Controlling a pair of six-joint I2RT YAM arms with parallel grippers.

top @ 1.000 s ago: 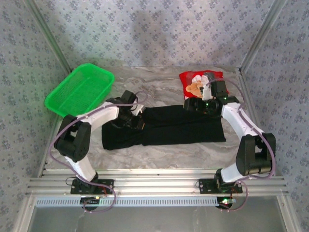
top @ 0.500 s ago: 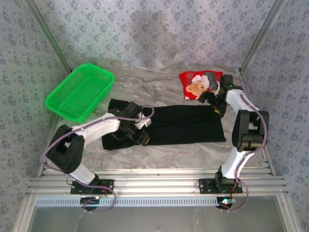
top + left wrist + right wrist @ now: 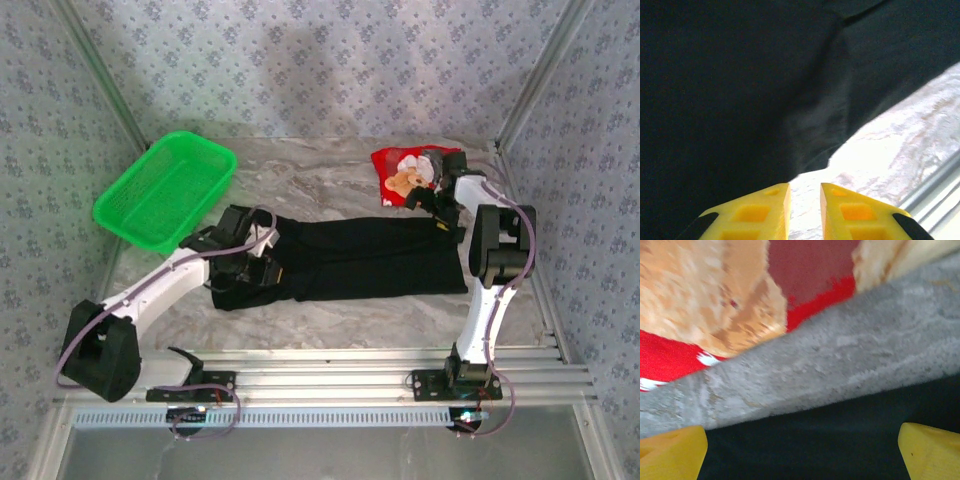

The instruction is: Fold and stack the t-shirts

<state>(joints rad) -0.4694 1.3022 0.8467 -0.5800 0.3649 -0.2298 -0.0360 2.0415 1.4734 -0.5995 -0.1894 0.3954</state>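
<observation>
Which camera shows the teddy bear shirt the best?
The top external view: nearly the whole folded red teddy-bear shirt shows, far right on the table. The right wrist view gives a blurry close-up of its print. The left wrist view looks at the black shirt.

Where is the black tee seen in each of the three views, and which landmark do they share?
Top external: the black tee lies across the middle of the picture.
Left wrist: the tee covers the upper left.
Right wrist: the tee runs along the bottom edge.
Shared landmark: the grey marbled table bordering it.
</observation>
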